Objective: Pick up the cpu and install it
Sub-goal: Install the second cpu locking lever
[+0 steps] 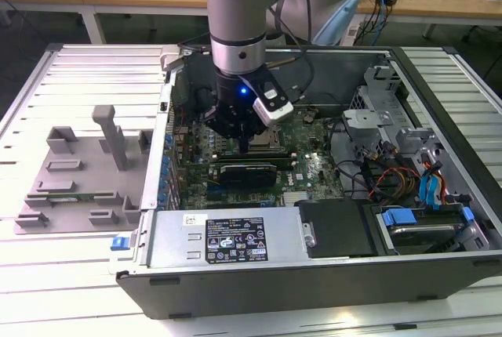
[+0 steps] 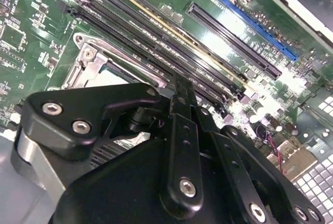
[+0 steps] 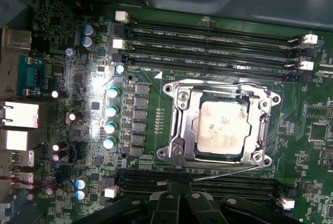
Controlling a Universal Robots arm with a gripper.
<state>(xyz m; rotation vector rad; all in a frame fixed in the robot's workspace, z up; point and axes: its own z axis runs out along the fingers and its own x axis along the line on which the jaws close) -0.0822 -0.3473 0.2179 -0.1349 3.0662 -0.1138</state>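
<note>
Cpu (image 3: 220, 130) seated in the socket frame (image 3: 179, 130), jaws above it, pinched shut on nothing.

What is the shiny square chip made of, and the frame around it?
The square silvery-white cpu looks like metal on top: dull, pale, with smudgy marks. The frame around it seems to be polished steel, since it glints brightly and has screws at its corners. The green board looks like lacquered plastic.

Bright glare on motherboard (image 3: 99, 86), blurred pincer (image 2: 179, 104)
</note>
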